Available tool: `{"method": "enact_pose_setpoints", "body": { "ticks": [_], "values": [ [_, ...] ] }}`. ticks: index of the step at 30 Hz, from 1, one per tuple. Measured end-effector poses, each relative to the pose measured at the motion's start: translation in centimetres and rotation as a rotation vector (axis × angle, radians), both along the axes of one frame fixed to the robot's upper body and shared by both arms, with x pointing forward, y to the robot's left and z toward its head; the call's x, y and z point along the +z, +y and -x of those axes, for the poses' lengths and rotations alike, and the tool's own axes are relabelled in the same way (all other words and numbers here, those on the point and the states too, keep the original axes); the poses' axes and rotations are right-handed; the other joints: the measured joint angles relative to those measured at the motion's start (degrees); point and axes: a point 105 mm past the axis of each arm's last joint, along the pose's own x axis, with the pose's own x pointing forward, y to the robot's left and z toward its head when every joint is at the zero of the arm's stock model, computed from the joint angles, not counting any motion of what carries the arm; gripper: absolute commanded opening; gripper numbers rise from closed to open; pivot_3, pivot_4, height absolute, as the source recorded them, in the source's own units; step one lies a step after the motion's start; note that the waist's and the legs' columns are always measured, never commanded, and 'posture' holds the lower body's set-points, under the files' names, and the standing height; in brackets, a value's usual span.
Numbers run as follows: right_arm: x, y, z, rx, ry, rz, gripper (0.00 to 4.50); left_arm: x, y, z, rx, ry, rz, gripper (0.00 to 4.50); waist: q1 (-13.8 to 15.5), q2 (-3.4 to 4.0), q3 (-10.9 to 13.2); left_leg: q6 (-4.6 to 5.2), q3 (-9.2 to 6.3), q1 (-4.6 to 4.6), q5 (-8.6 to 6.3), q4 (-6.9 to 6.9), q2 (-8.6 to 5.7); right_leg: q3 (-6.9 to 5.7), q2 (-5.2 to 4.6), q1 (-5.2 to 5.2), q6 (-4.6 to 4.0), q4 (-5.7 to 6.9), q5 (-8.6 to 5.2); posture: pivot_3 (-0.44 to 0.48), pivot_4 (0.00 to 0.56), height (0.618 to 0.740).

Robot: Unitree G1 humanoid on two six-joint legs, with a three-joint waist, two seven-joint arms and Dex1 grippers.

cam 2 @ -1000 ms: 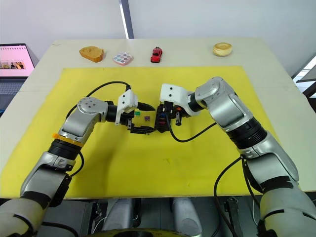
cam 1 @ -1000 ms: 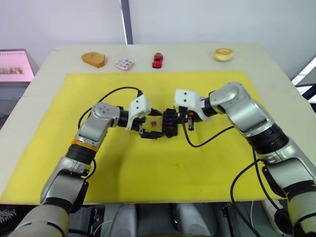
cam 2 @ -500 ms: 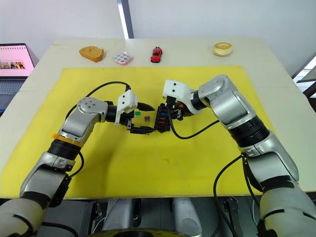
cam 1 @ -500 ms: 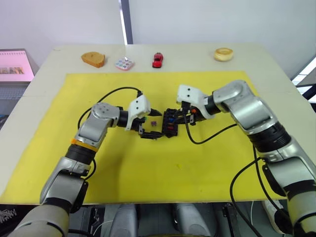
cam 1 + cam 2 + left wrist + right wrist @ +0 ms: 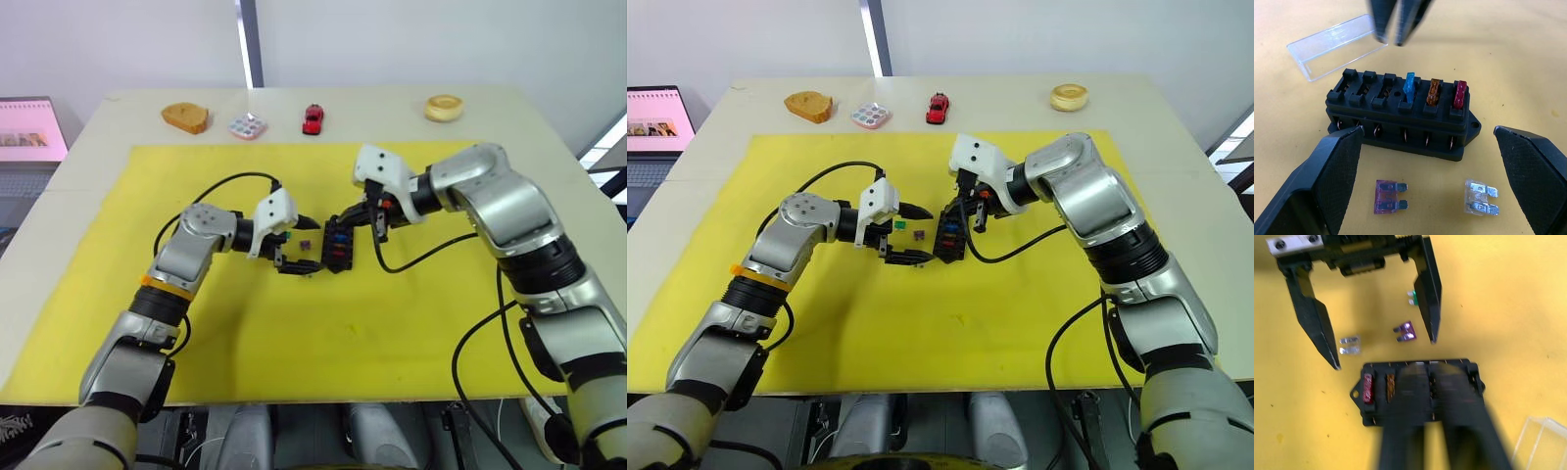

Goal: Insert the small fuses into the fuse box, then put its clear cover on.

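Observation:
The black fuse box (image 5: 1400, 117) lies on the yellow mat (image 5: 294, 333) with a blue, a brown and a red fuse standing in one row. A purple fuse (image 5: 1388, 203) and a clear grey fuse (image 5: 1479, 197) lie loose to the left of it. A green fuse (image 5: 1411, 297) lies half behind a finger of the left gripper. My left gripper (image 5: 313, 247) rests wide open around the loose fuses, facing the box. Just above the box's far side hovers my right gripper (image 5: 372, 223), its fingers a slit apart and empty. The clear cover (image 5: 1332, 46) lies to the right of the box.
Along the table's far edge sit a brown bread piece (image 5: 185, 118), a multicoloured tile (image 5: 247, 126), a red toy car (image 5: 313, 119) and a pale ring (image 5: 444, 107). A screen (image 5: 656, 113) stands off the table's left side. Black cables loop from both wrists.
My right gripper has lifted off the fuse box. The left gripper and the loose fuses have stayed put.

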Motion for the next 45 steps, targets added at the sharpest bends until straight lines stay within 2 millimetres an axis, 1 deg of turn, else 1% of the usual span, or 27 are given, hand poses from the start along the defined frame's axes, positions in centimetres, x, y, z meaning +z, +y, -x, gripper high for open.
{"method": "enact_pose_setpoints", "body": {
  "ticks": [6,9,14,21,33,45],
  "values": [
    [-1.3,-0.2,0.0,-0.021,0.030,-0.011,0.04,0.0,0.1,0.0,0.003,-0.001,-0.002,4.50,0.0,0.00,0.0,0.00,0.00,-0.01,0.00,0.00,0.00,0.00,0.00,0.00,0.00,0.00,0.00,0.000,0.150,0.740],
    [-1.4,-0.2,-0.1,-0.030,0.026,-0.013,0.04,0.0,0.1,0.0,0.003,-0.001,-0.002,4.50,0.0,0.00,0.0,0.00,-0.01,0.00,0.00,0.00,0.00,0.00,0.01,0.00,0.00,0.00,0.00,0.000,0.150,0.740],
    [-2.0,-0.2,0.0,-0.035,0.043,-0.021,0.04,0.0,0.1,0.0,0.004,0.000,-0.003,4.50,0.0,0.00,0.0,0.00,0.00,0.00,0.00,0.00,0.00,0.00,0.01,0.00,0.00,0.00,0.00,0.000,0.150,0.740],
    [-2.5,-0.4,-0.3,-0.054,0.053,-0.023,0.04,0.0,0.1,0.0,0.003,0.000,-0.003,4.50,0.0,0.00,0.0,0.00,0.00,-0.01,0.00,0.00,0.00,0.00,0.01,0.00,0.00,0.00,0.00,0.000,0.150,0.740],
    [-3.0,0.1,-0.3,-0.036,0.041,-0.023,0.04,0.0,0.2,-0.1,0.010,-0.001,-0.003,4.50,-0.1,0.00,0.0,0.00,0.00,0.02,0.00,0.00,0.00,0.00,0.01,0.00,0.00,0.01,0.00,0.000,0.150,0.740],
    [-3.4,0.6,0.0,-0.001,0.004,0.017,0.04,0.0,0.2,-0.2,0.018,0.000,-0.002,4.50,0.0,0.00,0.0,0.00,0.00,0.06,0.00,0.00,0.00,0.00,0.01,0.04,0.00,0.01,0.00,0.000,0.150,0.740]
  ]
}}
